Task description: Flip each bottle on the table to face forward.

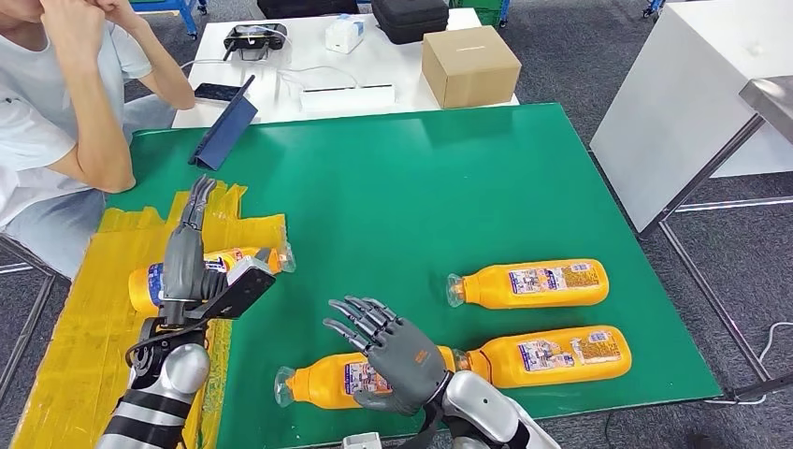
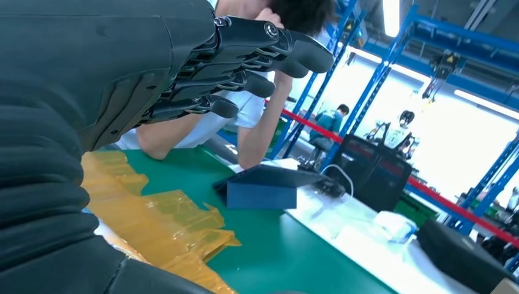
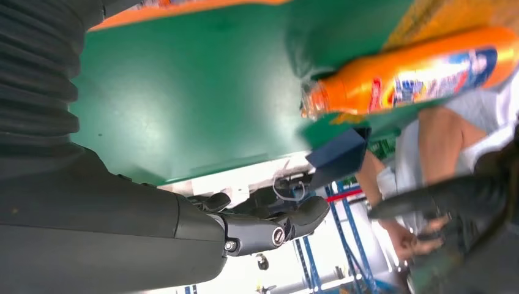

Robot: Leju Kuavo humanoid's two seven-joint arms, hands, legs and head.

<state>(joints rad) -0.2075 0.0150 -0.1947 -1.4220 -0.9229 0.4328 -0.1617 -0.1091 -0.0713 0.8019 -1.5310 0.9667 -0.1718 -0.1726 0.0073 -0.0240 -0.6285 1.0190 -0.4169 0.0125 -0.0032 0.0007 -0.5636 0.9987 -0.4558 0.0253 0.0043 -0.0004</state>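
Note:
Several orange bottles lie on their sides on the green table (image 1: 402, 196). One bottle (image 1: 145, 283) lies on the yellow tape at the left, and my left hand (image 1: 187, 253) stands just in front of it with straight fingers (image 2: 245, 61), holding nothing. My right hand (image 1: 388, 351) hovers with spread fingers over the near centre bottle (image 1: 323, 382), hiding its middle; I cannot tell if they touch. Two more bottles (image 1: 531, 283) (image 1: 552, 356) lie to the right, labels up. In the right wrist view the left bottle (image 3: 416, 70) shows beyond my right hand's fingers (image 3: 269, 223).
A person (image 1: 56, 112) sits at the table's far left corner, elbow on the edge. A blue tablet case (image 1: 224, 126) stands at the back left. A cardboard box (image 1: 470, 64) sits on the white table behind. A white cabinet (image 1: 692, 103) stands to the right. Yellow tape (image 1: 75, 327) covers the left strip.

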